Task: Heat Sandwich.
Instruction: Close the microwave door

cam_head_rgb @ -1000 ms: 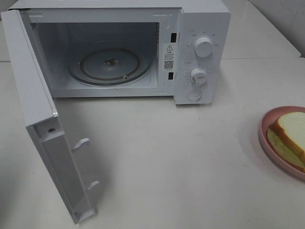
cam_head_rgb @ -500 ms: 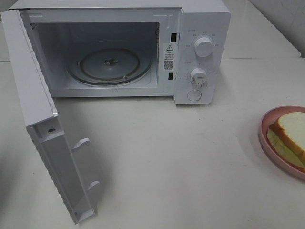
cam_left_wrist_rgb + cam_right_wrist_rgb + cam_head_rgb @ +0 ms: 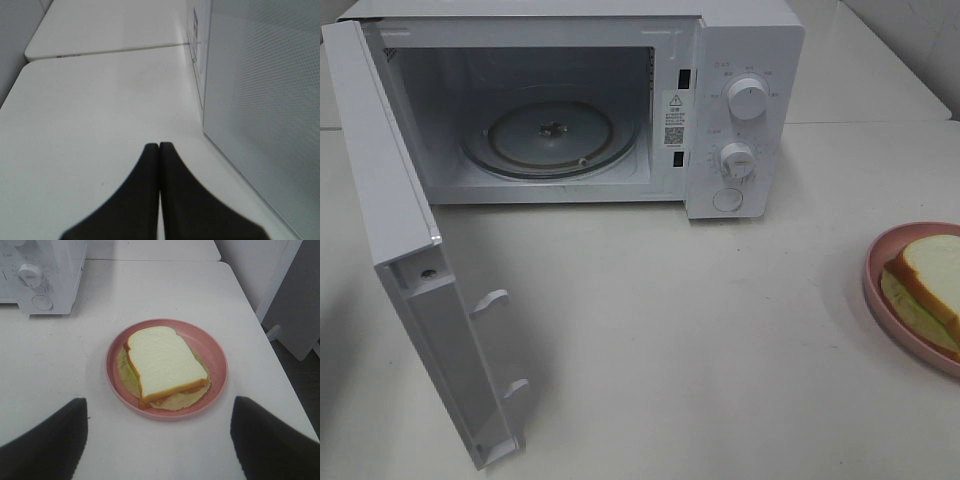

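**Door open, plate pickup next**

Microwave (image 3: 740, 90) door (image 3: 390, 200) is open, turntable (image 3: 552, 137) bare. Sandwich (image 3: 162, 362) sits on the pink plate (image 3: 212, 347), well right of the oven. Our right gripper (image 3: 159, 440) is spread wide, short of the plate; left gripper (image 3: 159, 150) pinched closed, empty, beside the door. Next we need a rim grasp, kept level. White tabletop (image 3: 700, 330).

The sandwich (image 3: 165, 362) lies on a pink plate (image 3: 215, 360) near the worktop's (image 3: 60, 370) right edge. The right gripper (image 3: 159, 440) hangs short of it, fingers (image 3: 45, 440) spread wide. The microwave's (image 3: 42, 270) front corner stands beyond.
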Robot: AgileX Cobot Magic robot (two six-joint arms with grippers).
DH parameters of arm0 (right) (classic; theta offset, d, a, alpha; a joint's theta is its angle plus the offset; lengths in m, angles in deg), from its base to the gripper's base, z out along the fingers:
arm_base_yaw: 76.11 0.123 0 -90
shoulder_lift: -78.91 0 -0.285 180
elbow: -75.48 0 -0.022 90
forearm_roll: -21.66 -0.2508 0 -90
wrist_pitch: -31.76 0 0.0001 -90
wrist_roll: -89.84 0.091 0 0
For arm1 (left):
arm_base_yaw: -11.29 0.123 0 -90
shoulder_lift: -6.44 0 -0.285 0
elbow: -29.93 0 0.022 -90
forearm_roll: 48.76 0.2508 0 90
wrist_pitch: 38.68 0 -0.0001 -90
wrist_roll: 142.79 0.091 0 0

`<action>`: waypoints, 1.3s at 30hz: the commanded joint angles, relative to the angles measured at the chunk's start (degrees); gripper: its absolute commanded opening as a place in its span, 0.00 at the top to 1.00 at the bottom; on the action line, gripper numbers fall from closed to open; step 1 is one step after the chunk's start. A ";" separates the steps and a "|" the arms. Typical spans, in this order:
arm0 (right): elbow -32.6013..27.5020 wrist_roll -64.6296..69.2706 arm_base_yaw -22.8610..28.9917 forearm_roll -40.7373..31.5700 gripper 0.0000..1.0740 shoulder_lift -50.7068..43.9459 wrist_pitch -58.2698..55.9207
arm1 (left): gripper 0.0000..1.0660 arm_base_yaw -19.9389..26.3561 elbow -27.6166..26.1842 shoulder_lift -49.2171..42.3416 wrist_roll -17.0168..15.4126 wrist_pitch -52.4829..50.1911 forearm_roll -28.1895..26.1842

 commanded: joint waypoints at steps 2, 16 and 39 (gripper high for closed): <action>0.11 -0.17 -0.34 0.17 0.29 -1.49 0.69 | 1.00 0.17 0.11 3.27 -2.06 -9.00 6.70; 0.11 -0.17 -0.34 0.17 0.29 -1.49 0.69 | 1.00 -6.47 -2.06 15.01 -9.63 -21.89 18.16; 0.11 -0.17 -0.34 0.17 0.29 -1.49 0.69 | 1.00 -24.47 -11.63 25.15 -6.19 -22.00 1.38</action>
